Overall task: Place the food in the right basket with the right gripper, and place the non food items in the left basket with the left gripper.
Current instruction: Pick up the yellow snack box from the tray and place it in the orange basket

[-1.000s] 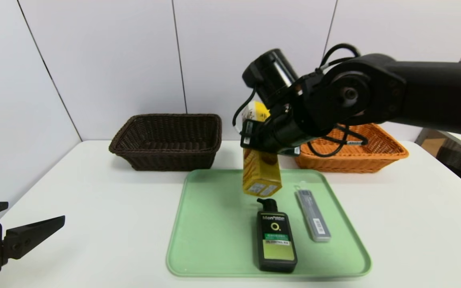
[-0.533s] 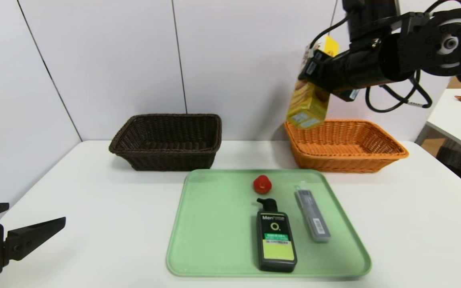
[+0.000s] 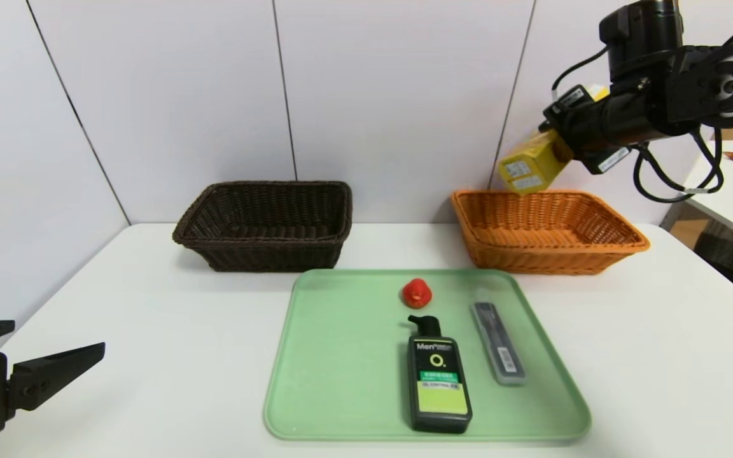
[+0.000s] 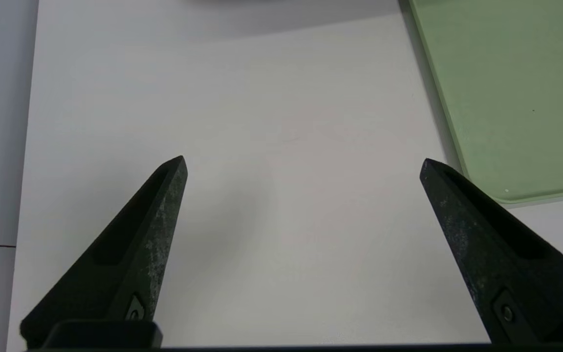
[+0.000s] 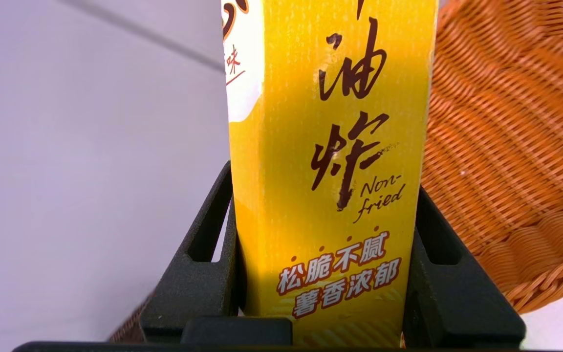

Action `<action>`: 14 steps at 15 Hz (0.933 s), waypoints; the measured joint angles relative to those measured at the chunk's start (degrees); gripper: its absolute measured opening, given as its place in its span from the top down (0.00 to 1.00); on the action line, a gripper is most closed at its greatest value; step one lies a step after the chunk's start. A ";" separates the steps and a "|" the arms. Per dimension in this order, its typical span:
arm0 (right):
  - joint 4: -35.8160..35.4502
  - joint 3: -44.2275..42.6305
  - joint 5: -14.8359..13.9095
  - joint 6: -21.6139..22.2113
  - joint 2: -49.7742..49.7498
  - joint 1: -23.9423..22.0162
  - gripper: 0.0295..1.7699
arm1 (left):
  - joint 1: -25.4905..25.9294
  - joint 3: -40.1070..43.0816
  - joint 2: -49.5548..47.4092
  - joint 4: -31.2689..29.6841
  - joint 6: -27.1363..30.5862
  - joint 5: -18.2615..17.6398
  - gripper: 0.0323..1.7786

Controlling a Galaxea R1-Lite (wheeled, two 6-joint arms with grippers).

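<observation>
Head view: the right gripper (image 3: 556,147) pinches a yellow cardboard snack box (image 3: 530,166) between its jaws, above the orange wicker basket (image 3: 548,232) — carry step. Next, lower and release. Left gripper (image 3: 55,346) parked, jaws spread.

Open air above orange basket (image 3: 548,232)

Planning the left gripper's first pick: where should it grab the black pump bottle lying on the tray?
Grip the black pump bottle across its flat, straight-sided body, coming from above with fingers on its two long sides. It lies flat on the green tray; the narrow pump end gives less to hold, and the grey case lies apart.
</observation>
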 joint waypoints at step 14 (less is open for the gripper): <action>1.13 1.54 5.64 12.09 8.09 -7.00 0.54 | -0.02 -0.06 -0.02 -0.11 0.05 0.46 0.05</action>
